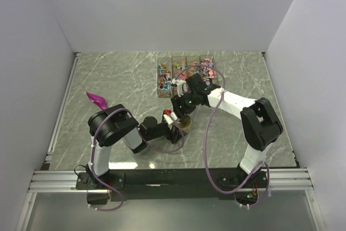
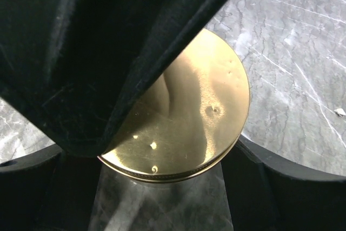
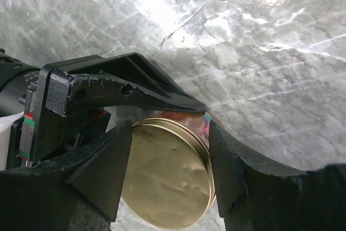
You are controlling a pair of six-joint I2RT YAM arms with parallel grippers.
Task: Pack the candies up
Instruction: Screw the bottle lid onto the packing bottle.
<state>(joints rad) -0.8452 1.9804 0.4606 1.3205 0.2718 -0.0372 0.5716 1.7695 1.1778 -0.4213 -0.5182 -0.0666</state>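
two arms on the table point(image 1: 119, 79), one jar point(image 2: 162, 204), one gold lid point(image 3: 167, 182), one magenta scoop point(image 1: 97, 100), four clear trays point(image 1: 159, 91), and both arms meet over that jar at the middle. the left gripper point(image 1: 181, 125) comes in from 9 o'clock with its jaws spread wide, one on each side of the jar just under the lid, and it has hold of the glass. the right gripper point(image 3: 168, 144) drops in from 1 o'clock, its two fingers hugging the lid rim on either side, roughly half open; whether they are pressing or only just beside the rim i cannot tell. the lid sits flat on top of the jar. the candies point(image 1: 164, 77), too many and too small to count, lie mostly in the four trays lined up side by side at 12 o'clock from the two grippers, near the right arm's wrist and apart from the fingers. a few coloured wrappers also peek through the glass right under the lid edge, so some candies sit directly below the right gripper and between the left gripper's fingers. the scoop lies alone at 10 o'clock, well apart from both grippers.
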